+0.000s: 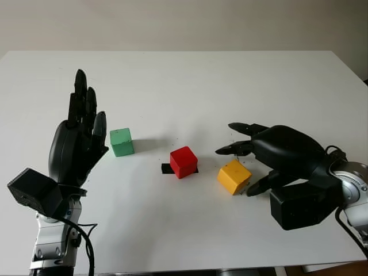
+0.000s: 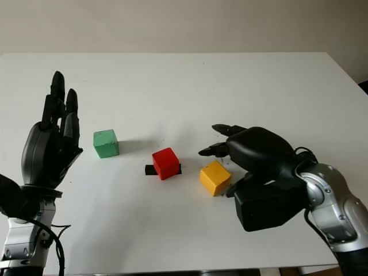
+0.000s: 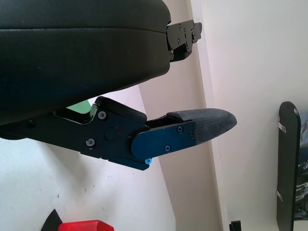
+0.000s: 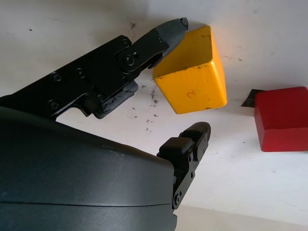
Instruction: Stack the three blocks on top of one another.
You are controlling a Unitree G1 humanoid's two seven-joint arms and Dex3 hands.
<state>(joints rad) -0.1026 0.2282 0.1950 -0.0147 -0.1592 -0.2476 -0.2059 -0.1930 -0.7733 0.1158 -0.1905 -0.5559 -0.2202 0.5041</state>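
While R hand [image 1: 253, 158] brackets yellow block [image 1: 233, 176] — not gripped | L hand [image 1: 77, 144] open

Green block [image 1: 122, 142], red block [image 1: 183, 161], yellow block [image 1: 233, 176] — separate (unstacked), rough row on table.

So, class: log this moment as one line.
right hand: open, around yellow block | left hand: open, raised by green block | red block: unstacked

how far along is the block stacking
Nothing is stacked: the green block, red block and yellow block sit apart on the white table. The right hand is around the yellow block, not lifting it. The left hand is open beside the green block. All stacking remains.
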